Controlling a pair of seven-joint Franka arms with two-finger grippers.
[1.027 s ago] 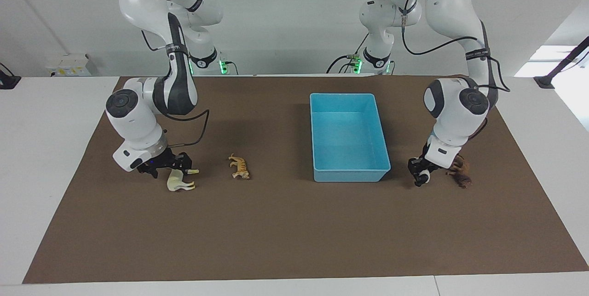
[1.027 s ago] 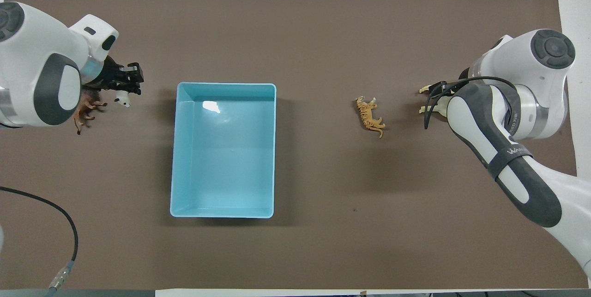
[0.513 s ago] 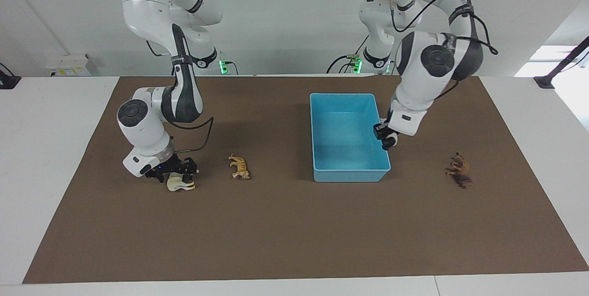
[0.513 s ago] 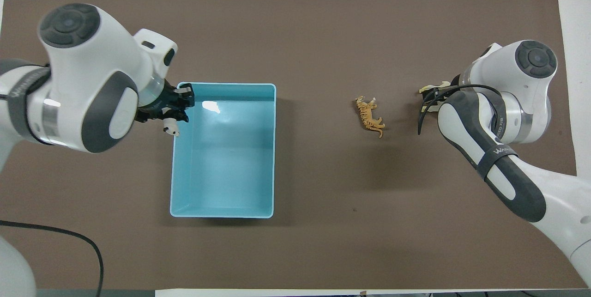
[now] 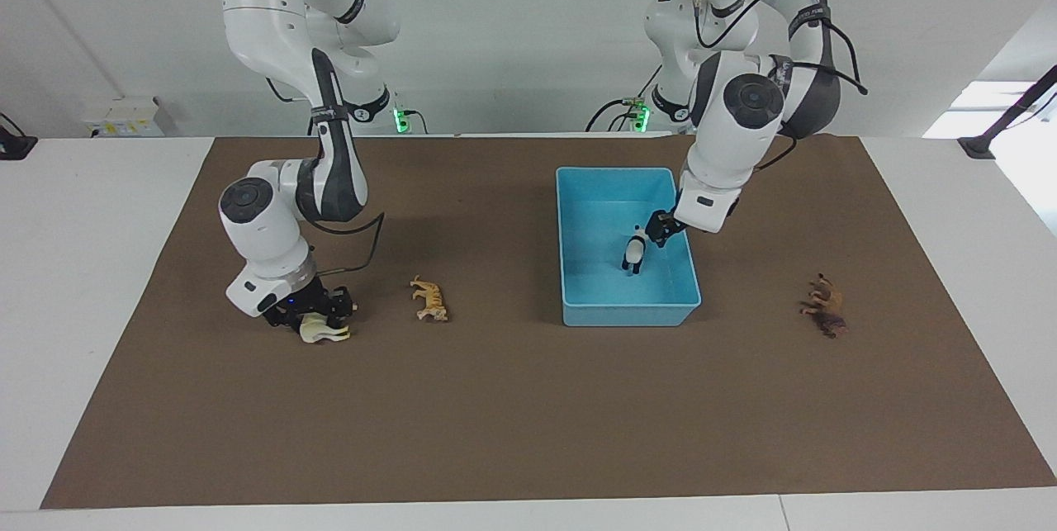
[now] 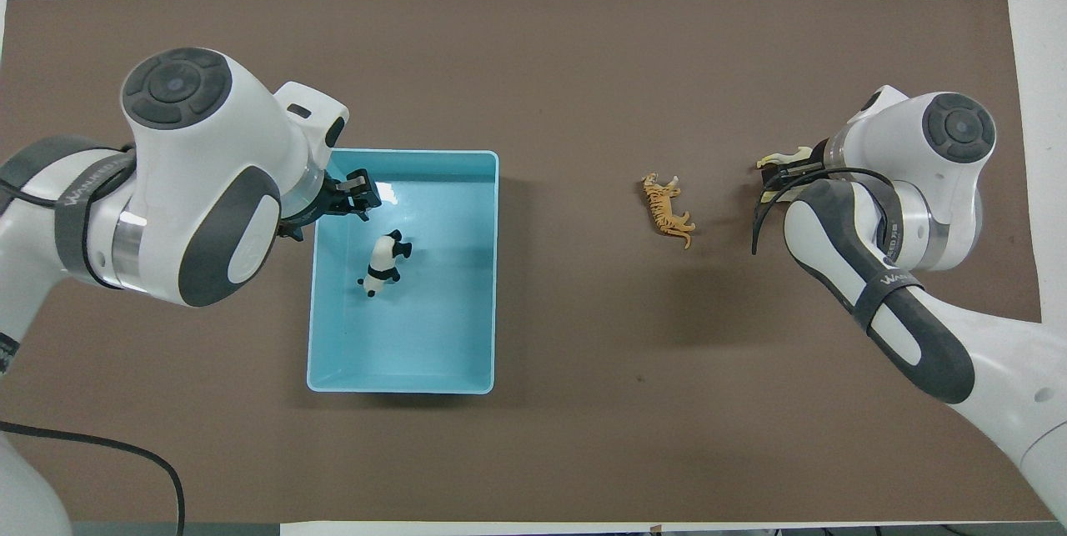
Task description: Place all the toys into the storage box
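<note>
The left gripper (image 5: 661,229) (image 6: 357,196) hangs over the box (image 5: 578,184) (image 6: 467,286), with its fingers apart and nothing between them. The panda (image 5: 634,251) (image 6: 382,263) is inside the box, just under this gripper and not touching it. The right gripper (image 5: 318,312) is down at the horse (image 5: 324,331), with its fingers around the body; whether they already press it, one cannot tell. The tiger (image 5: 429,299) (image 6: 667,208) lies on the mat (image 5: 512,415) between the horse and the box. The lion (image 5: 824,305) lies toward the left arm's end.
</note>
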